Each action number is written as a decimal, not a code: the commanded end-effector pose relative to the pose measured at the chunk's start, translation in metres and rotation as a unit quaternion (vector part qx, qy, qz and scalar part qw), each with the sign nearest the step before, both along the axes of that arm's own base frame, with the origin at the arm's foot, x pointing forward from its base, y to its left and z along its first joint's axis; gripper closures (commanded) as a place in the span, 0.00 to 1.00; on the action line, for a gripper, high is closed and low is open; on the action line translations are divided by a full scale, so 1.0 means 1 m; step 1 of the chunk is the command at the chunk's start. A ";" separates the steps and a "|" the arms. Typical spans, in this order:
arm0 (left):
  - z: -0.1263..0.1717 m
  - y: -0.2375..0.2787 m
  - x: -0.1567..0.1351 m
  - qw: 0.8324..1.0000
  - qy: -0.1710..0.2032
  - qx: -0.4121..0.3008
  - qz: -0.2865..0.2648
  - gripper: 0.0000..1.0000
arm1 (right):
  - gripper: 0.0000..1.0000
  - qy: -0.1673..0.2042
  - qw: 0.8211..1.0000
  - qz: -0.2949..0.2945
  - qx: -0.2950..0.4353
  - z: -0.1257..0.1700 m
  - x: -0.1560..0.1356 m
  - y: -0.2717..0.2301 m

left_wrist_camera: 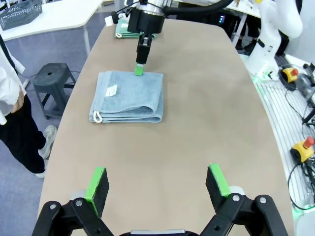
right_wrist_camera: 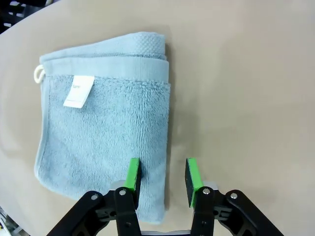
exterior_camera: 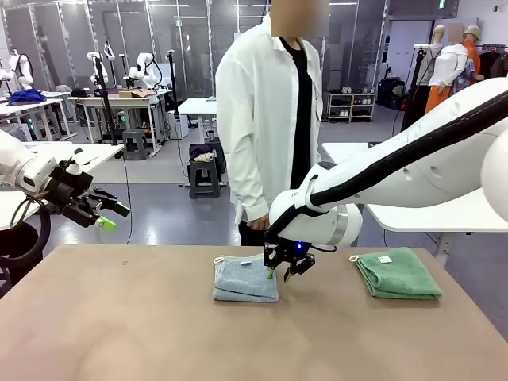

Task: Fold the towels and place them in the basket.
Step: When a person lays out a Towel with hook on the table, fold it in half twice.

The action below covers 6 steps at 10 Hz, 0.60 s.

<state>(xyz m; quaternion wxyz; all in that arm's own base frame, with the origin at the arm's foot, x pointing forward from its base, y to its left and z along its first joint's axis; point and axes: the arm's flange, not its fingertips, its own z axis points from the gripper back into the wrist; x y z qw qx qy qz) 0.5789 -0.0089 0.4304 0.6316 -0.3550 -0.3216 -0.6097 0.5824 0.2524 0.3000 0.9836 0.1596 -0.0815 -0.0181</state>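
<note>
A folded pale grey-blue towel lies at the table's far middle, its white tag up. My right gripper hangs just over the towel's right edge, jaws partly open with nothing between them. A folded mint green towel lies further right. My left gripper is raised off the table's left side, open and empty. The dark wire basket stands on a white side table beyond the person.
A person in a white coat stands at the far edge behind the grey-blue towel. A grey stool is on the floor by the table. The brown tabletop in front of the towels is bare.
</note>
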 end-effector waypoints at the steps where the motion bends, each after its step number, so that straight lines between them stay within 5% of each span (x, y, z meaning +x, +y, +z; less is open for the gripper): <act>1: 0.000 -0.001 -0.003 1.000 0.000 -0.001 0.000 0.00 | 0.53 -0.006 0.999 0.006 0.041 -0.010 0.007 -0.003; 6: 0.000 -0.001 -0.003 1.000 0.000 -0.001 0.000 0.00 | 0.53 -0.007 0.999 0.002 0.052 -0.020 0.011 -0.002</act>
